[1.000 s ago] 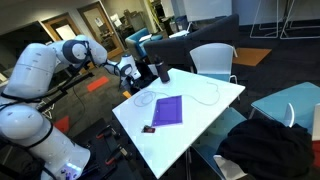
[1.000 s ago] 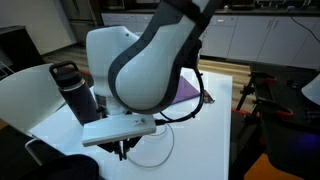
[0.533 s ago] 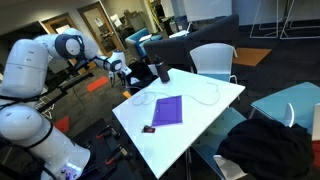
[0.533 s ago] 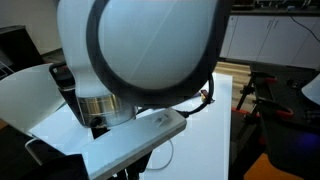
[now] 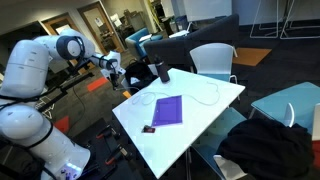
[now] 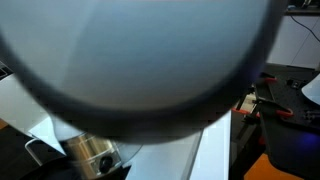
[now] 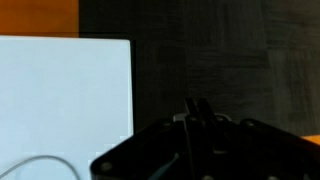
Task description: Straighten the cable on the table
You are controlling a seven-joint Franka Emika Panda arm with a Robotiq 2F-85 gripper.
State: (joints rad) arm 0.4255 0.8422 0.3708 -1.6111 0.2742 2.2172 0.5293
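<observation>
Gripper: the gripper [image 5: 117, 68] hangs just off a corner of the table [image 5: 192, 126], over dark floor. In the wrist view the gripper [image 7: 197, 107] seems to have its tips pressed together, with the cable between them.
Cable: the rest of the cable [image 5: 207, 98] lies on the table top in a loose curl, running past the far side of the purple pad [image 5: 167, 110].
Direction: the rest of the cable lies inward from the gripper, across the table edge. The wrist view shows only a thin arc of cable [image 7: 45, 162] on the table [image 7: 60, 100].
Long axis: probably from the gripper's corner toward the white chair [image 5: 212, 60].
Obstacles: a dark bottle [image 5: 162, 72] stands near the curl, and the pad lies beside it.
Blocked: the arm fills an exterior view.
</observation>
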